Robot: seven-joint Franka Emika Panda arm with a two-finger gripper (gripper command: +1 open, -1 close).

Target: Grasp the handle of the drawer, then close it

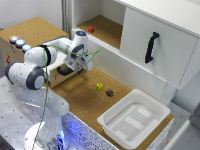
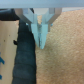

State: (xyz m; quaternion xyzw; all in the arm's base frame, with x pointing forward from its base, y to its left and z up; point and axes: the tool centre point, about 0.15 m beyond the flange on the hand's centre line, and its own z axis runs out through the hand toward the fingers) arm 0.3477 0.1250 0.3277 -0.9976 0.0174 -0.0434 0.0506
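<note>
The gripper, fingers pressed together, hangs beside the black handle; dice and white tub lie apart.

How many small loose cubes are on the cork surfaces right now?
3. A red cube sits on the upper cork shelf. A yellow cube and a dark cube lie side by side on the lower cork surface near the white tub. The arm may hide others.
</note>
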